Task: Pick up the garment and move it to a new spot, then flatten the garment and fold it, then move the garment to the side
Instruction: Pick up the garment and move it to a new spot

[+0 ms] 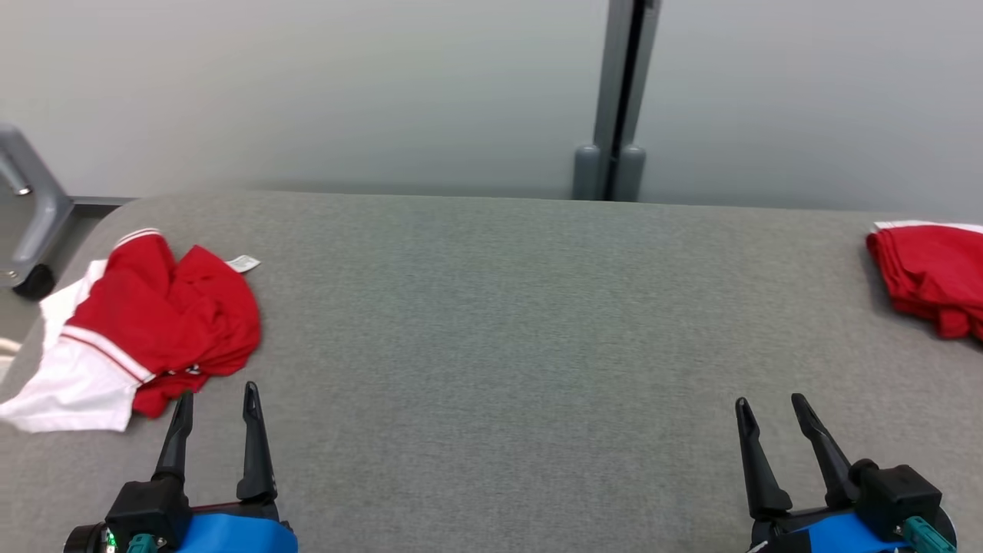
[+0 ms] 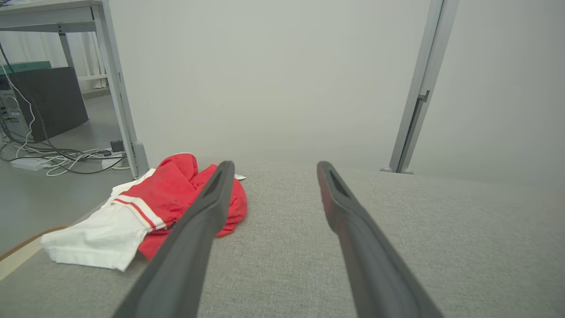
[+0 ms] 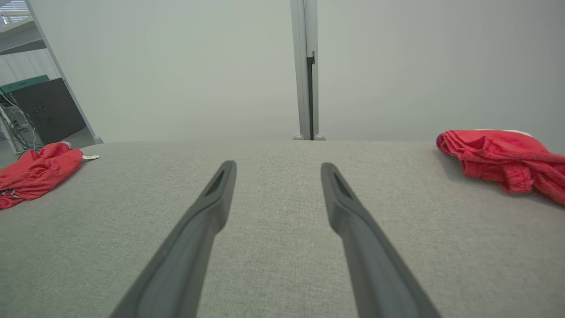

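Note:
A crumpled red and white garment [image 1: 146, 322] lies at the left end of the grey table [image 1: 491, 322], partly over its edge; it also shows as the garment [image 2: 150, 207] and the garment [image 3: 35, 172] in the wrist views. My left gripper [image 1: 217, 399] stands open just in front of it, nothing between its fingers [image 2: 212, 194]. My right gripper [image 1: 768, 407] is open near the front right, over bare cloth, its fingers [image 3: 220, 185] apart. A second red garment [image 1: 929, 273] sits bunched at the table's far right edge, seen too as the red garment [image 3: 499, 157].
A pale wall with a grey upright post [image 1: 614, 100] backs the table. Off the left end stand a grey frame leg [image 1: 34, 207], a dark box [image 2: 48, 101] and floor cables [image 2: 57, 154].

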Available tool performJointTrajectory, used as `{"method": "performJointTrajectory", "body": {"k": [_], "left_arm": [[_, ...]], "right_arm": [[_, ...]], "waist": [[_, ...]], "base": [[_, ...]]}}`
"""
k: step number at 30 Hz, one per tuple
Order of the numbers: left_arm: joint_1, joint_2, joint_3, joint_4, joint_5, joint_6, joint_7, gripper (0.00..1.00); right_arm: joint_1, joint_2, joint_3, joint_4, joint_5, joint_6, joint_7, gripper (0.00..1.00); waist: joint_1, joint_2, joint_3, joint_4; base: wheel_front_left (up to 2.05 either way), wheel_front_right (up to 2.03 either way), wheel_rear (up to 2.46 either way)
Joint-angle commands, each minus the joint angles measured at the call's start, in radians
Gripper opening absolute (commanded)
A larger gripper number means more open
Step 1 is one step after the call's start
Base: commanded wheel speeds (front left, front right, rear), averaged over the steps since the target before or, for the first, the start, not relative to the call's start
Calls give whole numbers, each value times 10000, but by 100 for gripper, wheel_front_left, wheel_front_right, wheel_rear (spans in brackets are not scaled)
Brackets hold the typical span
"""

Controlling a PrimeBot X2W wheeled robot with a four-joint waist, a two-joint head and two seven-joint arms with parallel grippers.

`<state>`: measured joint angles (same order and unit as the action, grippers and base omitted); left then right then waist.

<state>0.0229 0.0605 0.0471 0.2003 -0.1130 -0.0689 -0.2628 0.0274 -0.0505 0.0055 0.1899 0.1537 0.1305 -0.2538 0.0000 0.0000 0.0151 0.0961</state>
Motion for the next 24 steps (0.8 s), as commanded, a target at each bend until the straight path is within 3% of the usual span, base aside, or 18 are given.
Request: {"method": "performJointTrajectory", "body": {"k": [1, 14, 24], "left_arm": [[50, 23, -40, -43, 35, 64, -28, 100], [79, 115, 73, 20, -38, 133, -28, 100], [167, 197, 234, 52, -109, 155, -28, 100]], "right_arm": [[3, -4, 4, 63, 71, 5, -40, 100], [-138, -6, 156, 358, 125, 5, -72, 100], [-217, -7, 243, 441, 105, 5, -93, 100]], "waist": [[0, 0, 64, 275], [0, 0, 113, 1971], [0, 0, 131, 2576]], "base": [[0, 0, 0], [0, 0, 0], [0, 0, 0]]}}
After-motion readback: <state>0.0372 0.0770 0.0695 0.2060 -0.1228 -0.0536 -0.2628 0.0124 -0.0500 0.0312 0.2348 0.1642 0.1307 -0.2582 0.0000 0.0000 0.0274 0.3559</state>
